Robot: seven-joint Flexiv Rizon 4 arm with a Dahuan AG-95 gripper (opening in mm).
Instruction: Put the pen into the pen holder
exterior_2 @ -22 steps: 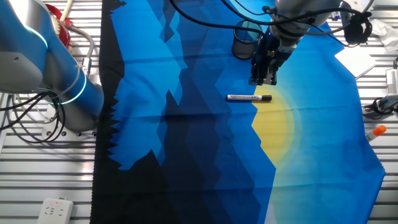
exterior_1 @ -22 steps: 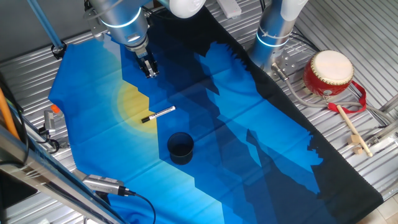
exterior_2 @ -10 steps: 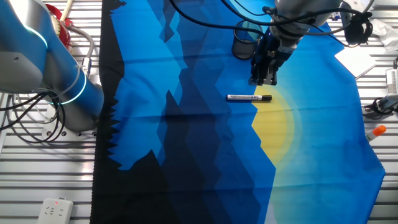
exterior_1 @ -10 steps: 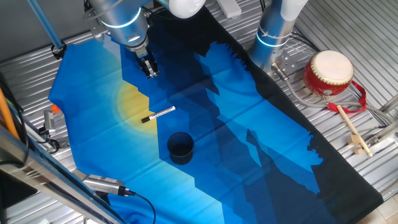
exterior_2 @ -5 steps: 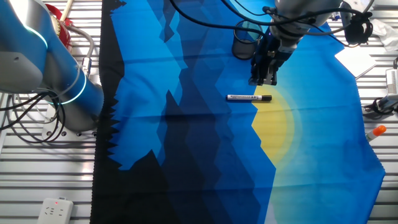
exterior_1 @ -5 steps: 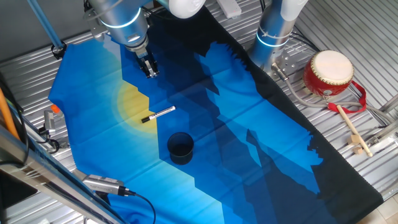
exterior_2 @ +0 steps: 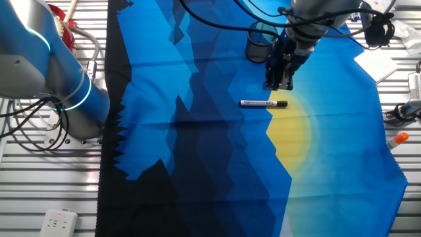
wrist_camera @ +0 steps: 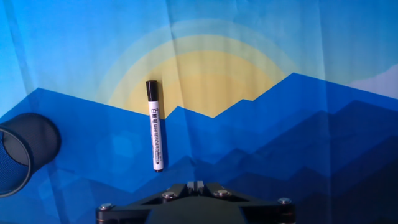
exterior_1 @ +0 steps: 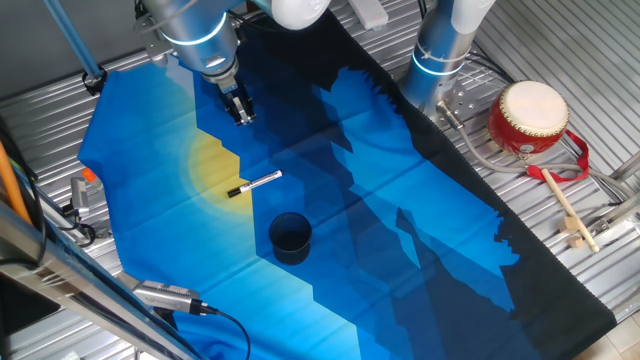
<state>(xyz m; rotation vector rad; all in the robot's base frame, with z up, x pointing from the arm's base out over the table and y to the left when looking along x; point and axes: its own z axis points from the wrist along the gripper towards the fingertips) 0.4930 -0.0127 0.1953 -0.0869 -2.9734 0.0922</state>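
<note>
The pen (exterior_1: 254,184) is a thin white marker with a black cap and lies flat on the blue and yellow cloth; it also shows in the other fixed view (exterior_2: 263,103) and in the hand view (wrist_camera: 153,126). The pen holder (exterior_1: 290,236) is a dark round cup standing upright on the cloth, also seen in the other fixed view (exterior_2: 257,43) and at the left edge of the hand view (wrist_camera: 22,152). My gripper (exterior_1: 241,113) hangs above the cloth beside the pen, not touching it. Its fingers are pressed together and hold nothing, as the hand view (wrist_camera: 195,184) shows.
A red-and-cream drum (exterior_1: 528,117) and a wooden drumstick (exterior_1: 566,208) lie off the cloth at the right. A second arm's base (exterior_1: 440,60) stands at the back. Cables and a small orange-capped item (exterior_1: 88,177) sit at the cloth's left edge.
</note>
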